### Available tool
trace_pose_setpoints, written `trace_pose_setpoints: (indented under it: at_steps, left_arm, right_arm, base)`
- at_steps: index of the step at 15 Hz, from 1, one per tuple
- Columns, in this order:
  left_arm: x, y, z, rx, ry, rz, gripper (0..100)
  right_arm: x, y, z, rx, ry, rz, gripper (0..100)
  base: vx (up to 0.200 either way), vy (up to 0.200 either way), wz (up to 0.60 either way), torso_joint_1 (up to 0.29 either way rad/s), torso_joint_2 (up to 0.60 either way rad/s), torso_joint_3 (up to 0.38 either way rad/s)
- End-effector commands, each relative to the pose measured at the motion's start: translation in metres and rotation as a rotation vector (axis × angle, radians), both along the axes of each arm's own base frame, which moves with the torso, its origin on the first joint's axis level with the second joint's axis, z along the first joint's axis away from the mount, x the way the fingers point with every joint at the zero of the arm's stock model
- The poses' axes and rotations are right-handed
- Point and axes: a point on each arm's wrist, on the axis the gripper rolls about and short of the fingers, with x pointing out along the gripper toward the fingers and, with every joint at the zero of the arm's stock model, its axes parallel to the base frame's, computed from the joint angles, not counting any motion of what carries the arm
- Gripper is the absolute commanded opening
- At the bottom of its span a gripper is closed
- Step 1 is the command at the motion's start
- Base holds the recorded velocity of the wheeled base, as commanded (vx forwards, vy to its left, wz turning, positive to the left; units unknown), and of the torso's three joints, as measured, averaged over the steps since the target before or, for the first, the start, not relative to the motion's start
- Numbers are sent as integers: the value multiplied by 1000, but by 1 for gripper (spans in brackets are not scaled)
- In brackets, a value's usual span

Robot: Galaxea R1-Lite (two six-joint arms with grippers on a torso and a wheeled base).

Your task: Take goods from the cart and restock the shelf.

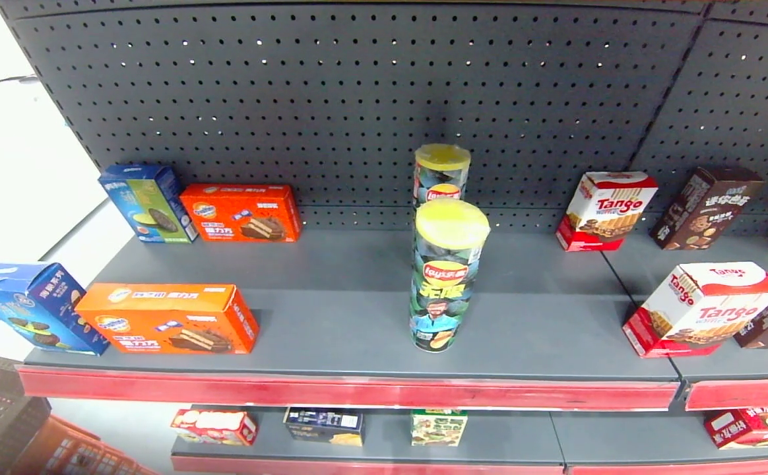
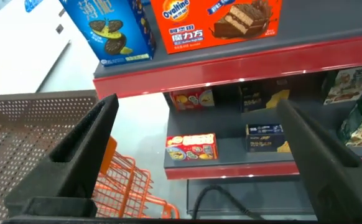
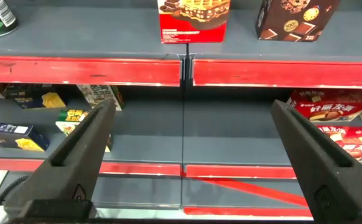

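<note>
The left gripper (image 2: 198, 106) hangs near the orange wire cart (image 2: 128, 183), its dark fingers spread wide with nothing between them. The right gripper (image 3: 193, 107) is just as wide apart and empty, facing the grey metal shelf with a red front strip (image 3: 81, 70). On that shelf two tall crisp cans with yellow plastic lids stand upright (one behind the other): the front can (image 1: 442, 290) and the rear can (image 1: 441, 177), between orange cardboard cake boxes (image 1: 169, 320) and red-and-white wafer boxes (image 1: 701, 310)
</note>
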Motion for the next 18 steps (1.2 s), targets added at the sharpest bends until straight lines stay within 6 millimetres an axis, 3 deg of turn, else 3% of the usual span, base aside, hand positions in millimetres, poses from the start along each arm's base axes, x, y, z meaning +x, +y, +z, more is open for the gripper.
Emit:
trace_pose_setpoints:
  at_steps: [1, 5, 6, 8, 9, 10, 11, 15, 18]
  left_arm:
    - [-1, 0, 0, 8, -14, -3, 100]
    - [-1, 0, -1, -91, -11, -4, 100]
    - [-1, 2, 0, -129, -21, 99, 100]
    - [-1, 3, 0, -54, -21, 129, 100]
    - [-1, -3, 0, -41, -8, -157, 100]
    - [-2, -7, 0, -25, -4, -318, 100]
    - [-2, -7, 0, -25, -4, -318, 100]
    - [-1, 1, 0, -103, -22, 21, 100]
    - [-1, -1, 0, -154, -11, -62, 100]
  right_arm:
    - [0, 0, 0, 0, 0, 0, 100]
    - [0, 0, 0, 0, 0, 0, 100]
    - [0, 0, 0, 0, 0, 0, 100]
    - [0, 0, 0, 0, 0, 0, 100]
    - [0, 0, 0, 0, 0, 0, 100]
    - [0, 0, 0, 0, 0, 0, 100]
    - [0, 0, 0, 0, 0, 0, 100]
    - [0, 0, 0, 0, 0, 0, 100]
    - [0, 0, 0, 0, 0, 0, 100]
  base:
    - [0, 0, 0, 0, 0, 0]
    - [0, 0, 0, 0, 0, 0]
    - [0, 0, 0, 0, 0, 0]
    - [0, 0, 0, 0, 0, 0]
    - [0, 0, 0, 0, 0, 0]
    - [0, 0, 0, 0, 0, 0]
    - [0, 0, 0, 0, 0, 0]
    - [0, 0, 0, 0, 0, 0]
    - [0, 0, 0, 0, 0, 0]
